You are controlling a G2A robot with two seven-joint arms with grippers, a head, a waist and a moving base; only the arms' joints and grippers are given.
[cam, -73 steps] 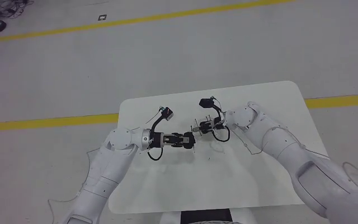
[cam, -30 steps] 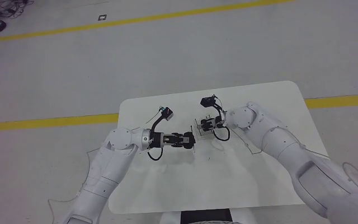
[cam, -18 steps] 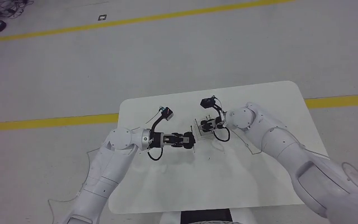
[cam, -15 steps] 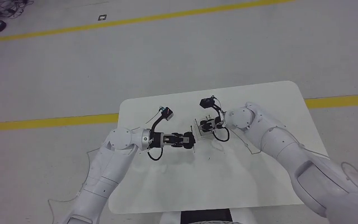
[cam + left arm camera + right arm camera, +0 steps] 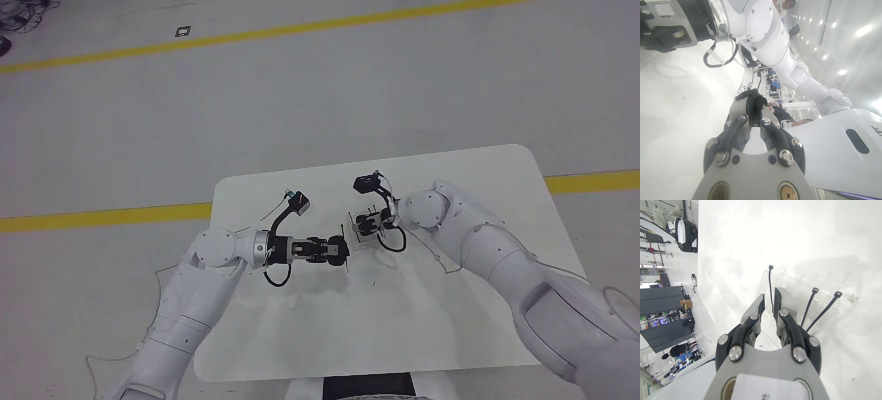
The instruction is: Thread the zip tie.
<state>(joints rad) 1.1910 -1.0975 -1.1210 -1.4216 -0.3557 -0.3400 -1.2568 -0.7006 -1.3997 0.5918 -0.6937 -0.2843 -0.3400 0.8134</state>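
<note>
Our right gripper (image 5: 769,295) stands part open and holds nothing, its two fingers astride one zip tie (image 5: 770,283). Compared with the top view of a couple of seconds ago, it has drawn back a little from our left gripper (image 5: 338,250). A small gap now shows where the two nearly met, and its wrist has since shifted slightly sideways, while the left arm has kept its place. The zip tie runs between the right gripper's fingers, close to one pad, with its head out past the fingertips. A second zip tie (image 5: 810,303) and a third zip tie (image 5: 826,308) lean just outside one finger. We count three ties, all in one clear holder (image 5: 791,281) on the tabletop (image 5: 450,310). The left gripper is closed tight on a black strip (image 5: 753,94); we cannot tell what it is.
</note>
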